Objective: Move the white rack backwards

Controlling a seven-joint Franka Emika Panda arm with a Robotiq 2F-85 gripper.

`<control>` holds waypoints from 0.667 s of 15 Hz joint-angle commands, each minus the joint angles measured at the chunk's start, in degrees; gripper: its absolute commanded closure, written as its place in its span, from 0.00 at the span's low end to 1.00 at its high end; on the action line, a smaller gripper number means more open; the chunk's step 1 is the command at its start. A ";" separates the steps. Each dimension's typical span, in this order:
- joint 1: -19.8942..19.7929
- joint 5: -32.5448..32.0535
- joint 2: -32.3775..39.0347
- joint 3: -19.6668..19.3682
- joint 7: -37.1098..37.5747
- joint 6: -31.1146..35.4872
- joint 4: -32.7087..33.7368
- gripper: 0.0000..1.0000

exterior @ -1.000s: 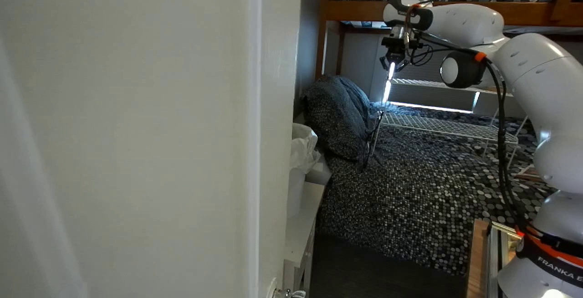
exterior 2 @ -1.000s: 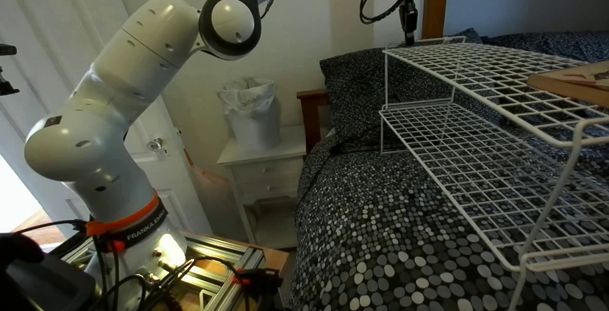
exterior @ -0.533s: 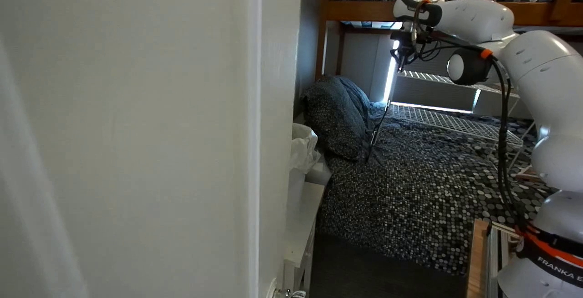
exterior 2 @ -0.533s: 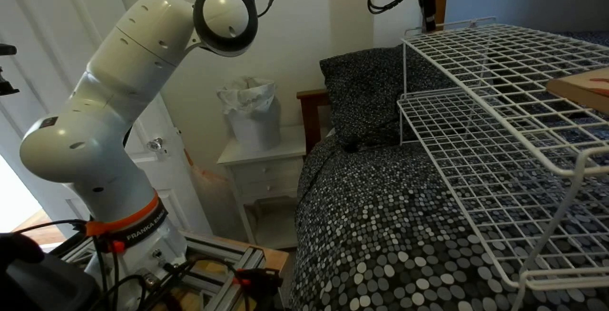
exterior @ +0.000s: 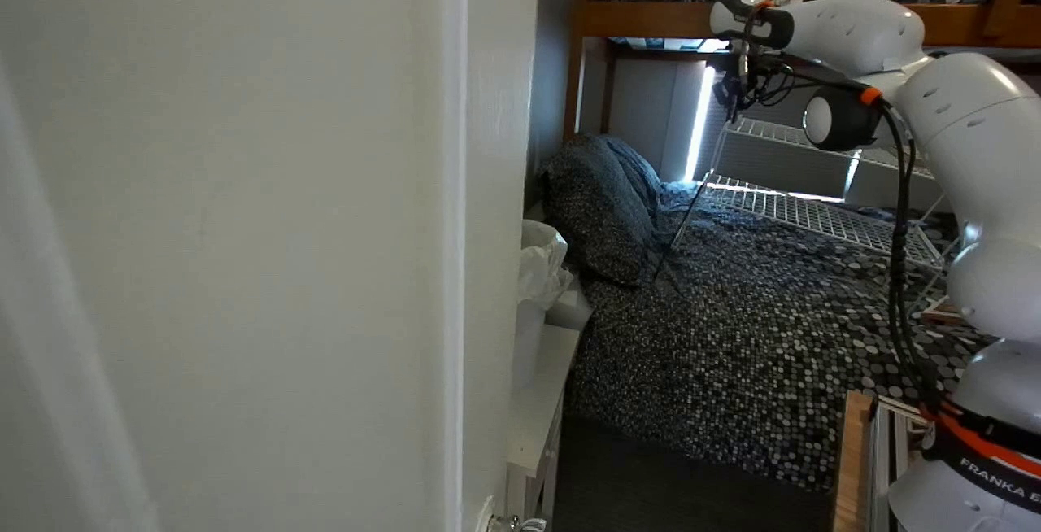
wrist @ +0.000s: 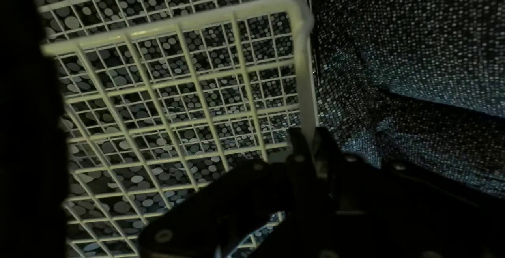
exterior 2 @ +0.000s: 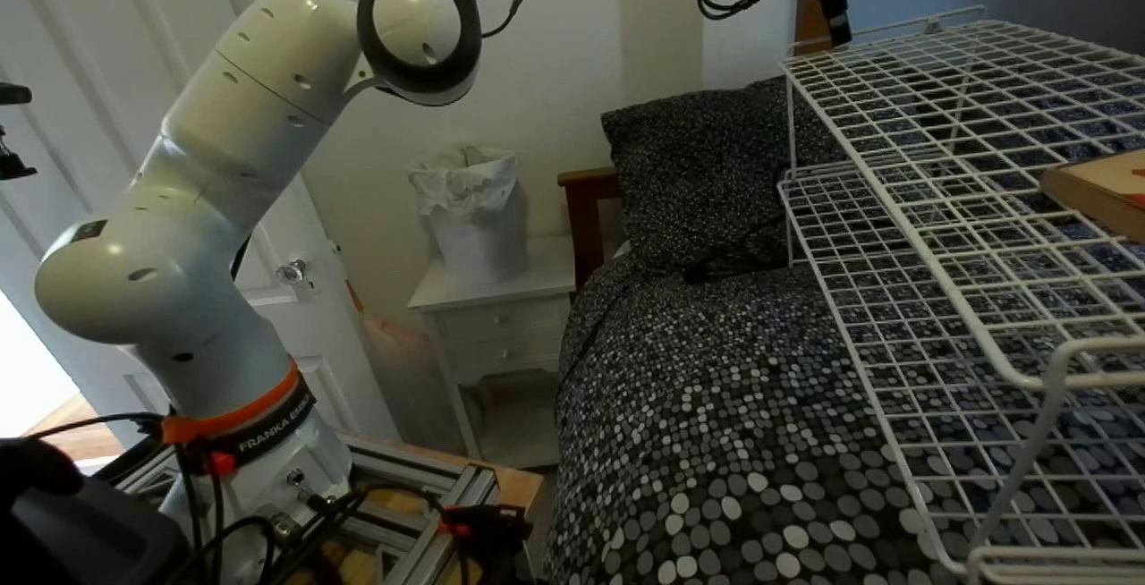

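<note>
The white rack [exterior 2: 921, 245] is a two-tier wire rack on the bed. It also shows in an exterior view [exterior: 813, 212], behind the arm, and fills much of the wrist view [wrist: 213, 16]. My gripper [wrist: 307, 135] is shut on the end rail of its top shelf, near a corner. In both exterior views the gripper [exterior: 729, 113] [exterior 2: 841, 35] is at the rack's end nearest the pillow. The rack looks tilted, with the held end higher. Its far end is cut off in an exterior view and partly hidden by the arm in an exterior view.
A book-like brown slab [exterior 2: 1100, 191] lies on the top shelf. A dark pillow [exterior 2: 707, 173] [exterior: 602, 207] stands beside the held end. The spotted bed [exterior 2: 698, 406] lies under the rack. A bunk-bed beam [exterior: 651, 21] runs above. A white bin [exterior 2: 479, 218] stands on a nightstand.
My gripper has moved right and a little up in both exterior views. The rack's held end has moved and risen with it, and the rack has turned and tilted. The pillow stays put.
</note>
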 commanded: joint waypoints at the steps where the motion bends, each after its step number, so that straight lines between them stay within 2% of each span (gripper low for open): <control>1: -2.28 -3.07 0.49 -1.82 3.60 -0.57 -1.44 0.97; 10: -5.66 -1.21 0.56 -0.60 8.91 1.72 -1.66 0.97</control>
